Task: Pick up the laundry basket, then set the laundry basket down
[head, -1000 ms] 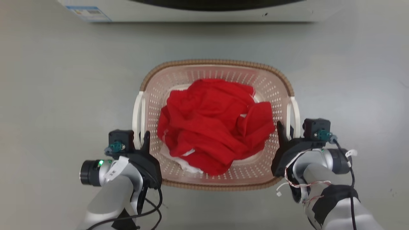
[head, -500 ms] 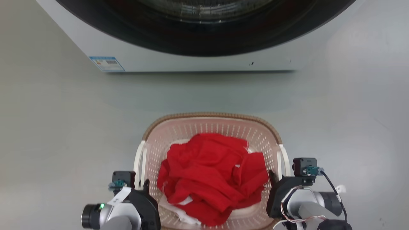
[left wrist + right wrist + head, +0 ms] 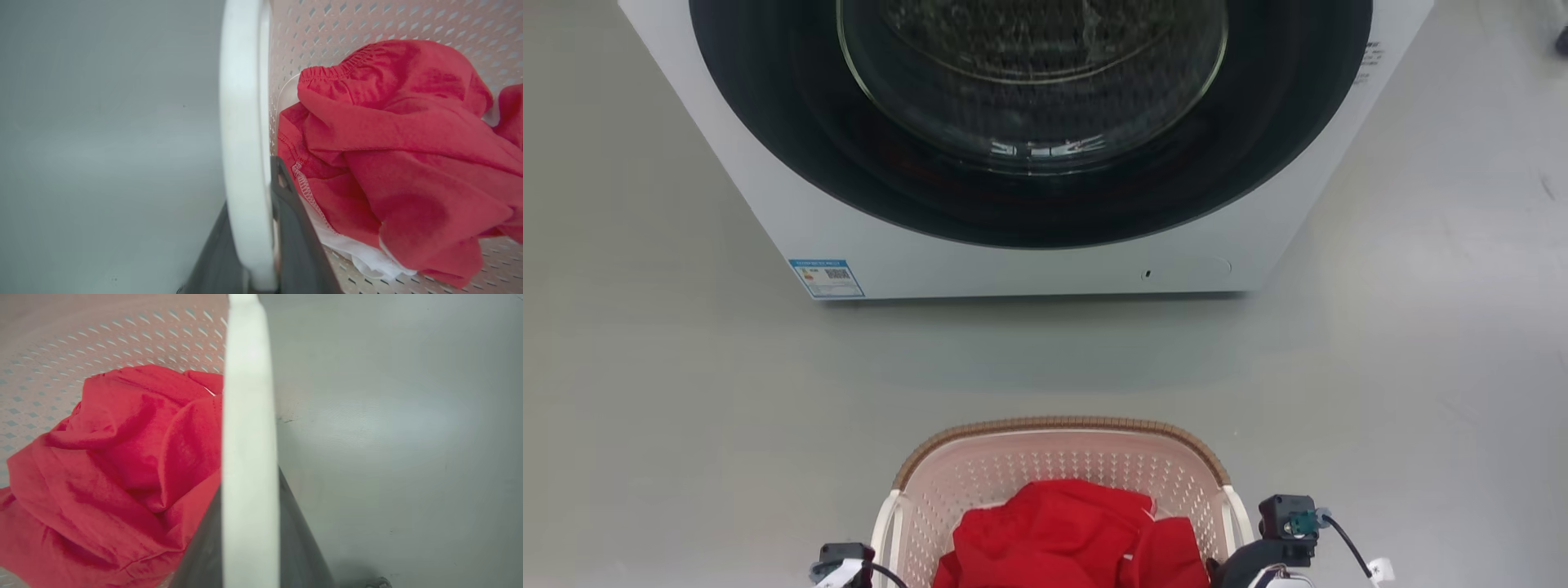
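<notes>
Laundry basket at bottom centre of head view, in front of washer, left end effector and right end effector each pinching a white handle; grasp done, lift unclear, set-down left.

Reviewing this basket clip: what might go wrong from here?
The left gripper and right gripper each pinch one thin white handle of the laundry basket; a slip on either side would likely tilt it. The red clothes are heaped loosely and might spill then.
</notes>
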You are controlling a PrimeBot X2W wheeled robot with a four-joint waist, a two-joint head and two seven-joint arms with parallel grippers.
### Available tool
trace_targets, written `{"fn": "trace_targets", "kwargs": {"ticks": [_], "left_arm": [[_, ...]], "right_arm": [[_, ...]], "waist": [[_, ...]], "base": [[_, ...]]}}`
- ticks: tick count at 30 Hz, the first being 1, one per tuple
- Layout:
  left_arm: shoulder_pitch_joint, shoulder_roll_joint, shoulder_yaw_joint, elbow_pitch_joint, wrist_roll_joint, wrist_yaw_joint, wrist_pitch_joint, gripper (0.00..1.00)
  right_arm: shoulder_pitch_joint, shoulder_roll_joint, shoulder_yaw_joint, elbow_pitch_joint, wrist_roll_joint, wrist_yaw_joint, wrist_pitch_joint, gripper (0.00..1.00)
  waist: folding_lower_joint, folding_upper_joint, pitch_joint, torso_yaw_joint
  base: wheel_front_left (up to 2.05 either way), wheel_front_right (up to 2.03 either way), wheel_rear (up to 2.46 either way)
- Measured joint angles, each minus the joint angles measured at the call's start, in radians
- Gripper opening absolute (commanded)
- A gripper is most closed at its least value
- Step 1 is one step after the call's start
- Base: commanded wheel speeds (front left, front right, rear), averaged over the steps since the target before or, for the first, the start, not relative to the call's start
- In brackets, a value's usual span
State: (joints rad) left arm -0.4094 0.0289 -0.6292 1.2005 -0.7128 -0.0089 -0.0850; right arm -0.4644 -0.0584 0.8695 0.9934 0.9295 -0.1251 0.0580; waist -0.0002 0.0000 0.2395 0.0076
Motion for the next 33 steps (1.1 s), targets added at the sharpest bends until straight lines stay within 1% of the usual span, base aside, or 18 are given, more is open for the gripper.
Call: {"fn": "trace_targets", "kwargs": {"ticks": [11, 13, 17, 24, 33], "left_arm": [[0.104, 0.003, -0.03, 0.016, -0.026, 0.0, 0.041, 0.0], [0.116, 0.003, -0.035, 0.016, -0.026, 0.0, 0.049, 0.0], [0.125, 0.004, -0.042, 0.015, -0.033, 0.0, 0.057, 0.0], [0.131, 0.007, -0.052, 0.013, -0.04, 0.001, 0.066, 0.0], [0.131, 0.009, -0.064, 0.007, -0.043, 0.009, 0.07, 0.0]], "right_arm": [[0.107, -0.002, 0.066, -0.016, 0.08, -0.01, 0.041, 0.0], [0.119, -0.002, 0.076, -0.018, 0.09, -0.016, 0.047, 0.0], [0.127, -0.005, 0.089, -0.021, 0.105, -0.016, 0.052, 0.0], [0.129, -0.007, 0.11, -0.02, 0.131, -0.016, 0.057, 0.0], [0.129, -0.008, 0.129, -0.012, 0.165, -0.017, 0.055, 0.0]], "waist": [[0.0, -0.0001, -0.162, -0.008], [0.0, -0.0001, -0.189, -0.009], [0.0, -0.0001, -0.229, -0.012], [0.0001, -0.0001, -0.258, -0.018], [0.0002, 0.0, -0.262, -0.02]], "base": [[0.0, 0.0, 0.0], [0.0, 0.0, 0.0], [0.0, 0.0, 0.0], [0.0, 0.0, 0.0], [0.0, 0.0, 0.0]]}}
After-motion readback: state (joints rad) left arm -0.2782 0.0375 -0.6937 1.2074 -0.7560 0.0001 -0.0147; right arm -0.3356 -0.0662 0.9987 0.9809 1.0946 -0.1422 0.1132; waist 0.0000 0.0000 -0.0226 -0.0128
